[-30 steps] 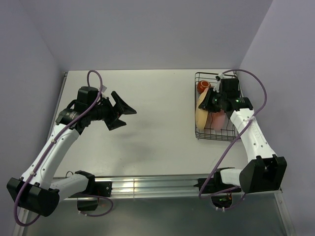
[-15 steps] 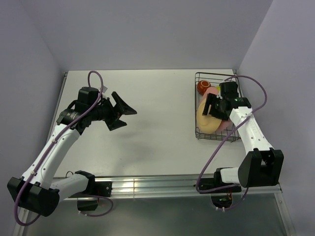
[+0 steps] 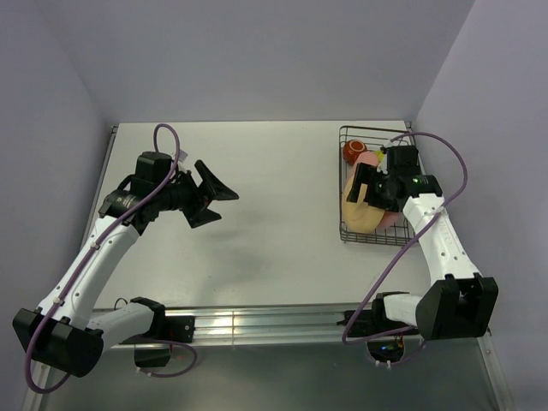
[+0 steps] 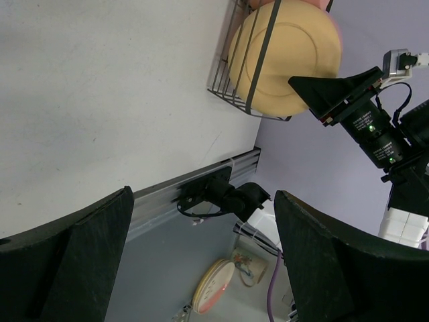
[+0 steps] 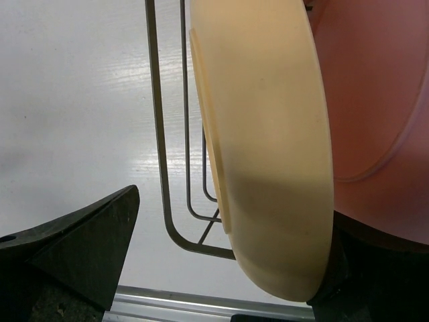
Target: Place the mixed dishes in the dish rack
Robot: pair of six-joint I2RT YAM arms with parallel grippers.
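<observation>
At tabletop's [image 3: 257, 171] far right corner: pale orange plate [image 5: 268, 134], edge-up in dish rack [image 3: 360, 236].
Right gripper [image 3: 366, 187]: splayed astride it, gripping nothing.

Dish rack [image 3: 364, 241] sits at the far right of your counter [image 3: 257, 171], dishes inside.
In the rack you've got two plates leaning on edge: the left plate [image 3: 358, 210] against the left wall, the right plate [image 3: 390, 221] just beside it, and the mug [image 3: 353, 151] at the far end. Your right end effector [image 3: 361, 190] hangs over the plates; your left end effector [image 3: 229, 205] hovers well apart, over the counter's left half.
</observation>
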